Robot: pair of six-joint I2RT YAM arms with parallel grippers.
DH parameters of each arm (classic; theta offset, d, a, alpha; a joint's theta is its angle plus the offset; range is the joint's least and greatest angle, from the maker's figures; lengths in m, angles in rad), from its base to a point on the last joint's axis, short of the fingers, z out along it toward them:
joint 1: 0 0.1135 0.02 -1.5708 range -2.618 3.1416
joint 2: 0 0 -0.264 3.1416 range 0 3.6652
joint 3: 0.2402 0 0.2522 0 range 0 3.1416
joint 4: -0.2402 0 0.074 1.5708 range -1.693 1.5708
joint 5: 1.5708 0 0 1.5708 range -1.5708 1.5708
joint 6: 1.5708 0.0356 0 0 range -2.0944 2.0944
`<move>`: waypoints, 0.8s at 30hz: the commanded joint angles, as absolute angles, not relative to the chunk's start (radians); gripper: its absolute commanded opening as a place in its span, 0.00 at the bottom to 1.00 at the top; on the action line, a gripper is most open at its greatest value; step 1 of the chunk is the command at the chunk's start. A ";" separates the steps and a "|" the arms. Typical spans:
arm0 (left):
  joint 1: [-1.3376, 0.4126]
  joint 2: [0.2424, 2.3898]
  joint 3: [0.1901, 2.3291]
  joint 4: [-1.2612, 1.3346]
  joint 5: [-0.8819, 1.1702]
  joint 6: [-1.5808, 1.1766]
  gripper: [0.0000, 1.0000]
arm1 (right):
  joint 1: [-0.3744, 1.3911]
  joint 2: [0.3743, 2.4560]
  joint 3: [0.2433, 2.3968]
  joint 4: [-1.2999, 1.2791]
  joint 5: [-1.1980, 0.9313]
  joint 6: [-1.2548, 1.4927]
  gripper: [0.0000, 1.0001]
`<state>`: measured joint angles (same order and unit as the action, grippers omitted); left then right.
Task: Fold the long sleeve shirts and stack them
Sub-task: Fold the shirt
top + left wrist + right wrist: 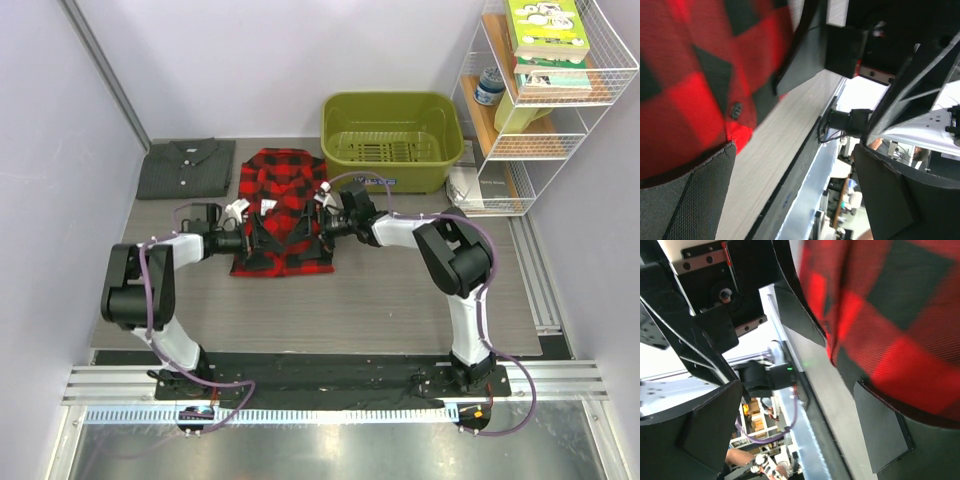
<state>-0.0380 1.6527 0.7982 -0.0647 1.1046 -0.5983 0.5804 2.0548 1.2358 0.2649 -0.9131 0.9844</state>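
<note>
On table point(400, 300), left pincer point(254, 234) and right pincer point(319, 222) gape at plaid shirt point(286, 190).

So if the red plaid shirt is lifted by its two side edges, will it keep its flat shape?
Probably not: the red plaid shirt is soft cloth lying flat, so its middle would likely sag. Its folded layers may slip open. Pushed on the wood-grain table, it would probably bunch, not slide.

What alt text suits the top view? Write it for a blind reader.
A folded plaid shirt lies centred on the table, the left gripper and right gripper at its side edges. A folded grey shirt sits back left; a green basin and a wire rack stand back right.
</note>
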 commanded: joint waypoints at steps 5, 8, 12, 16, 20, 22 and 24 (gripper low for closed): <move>0.035 1.865 0.785 -0.150 1.019 -0.425 1.00 | 0.535 2.201 1.180 0.071 -0.835 0.686 1.00; 0.066 1.867 0.787 -0.196 1.023 -0.405 1.00 | 0.508 2.195 1.163 0.006 -0.818 0.621 1.00; 0.120 1.781 0.808 -0.468 1.033 -0.197 1.00 | 0.480 2.112 1.178 -0.115 -0.827 0.526 1.00; 0.218 1.733 0.833 -0.570 1.092 -0.149 1.00 | 0.479 1.996 1.206 -0.259 -0.860 0.418 0.99; 0.186 1.651 0.913 -0.627 1.144 -0.072 1.00 | 0.480 1.931 1.270 -0.264 -0.880 0.429 1.00; 0.122 1.623 0.990 -0.592 1.122 -0.081 1.00 | 0.482 1.945 1.301 -0.217 -0.868 0.460 1.00; 0.088 1.624 1.040 -0.526 1.019 -0.138 1.00 | 0.483 1.983 1.351 -0.152 -0.856 0.480 0.99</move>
<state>0.1654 1.6840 0.9146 -0.5716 1.0966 -0.1444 0.4717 1.9896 1.2503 -0.2111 -0.8917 0.4873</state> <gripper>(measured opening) 0.996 0.996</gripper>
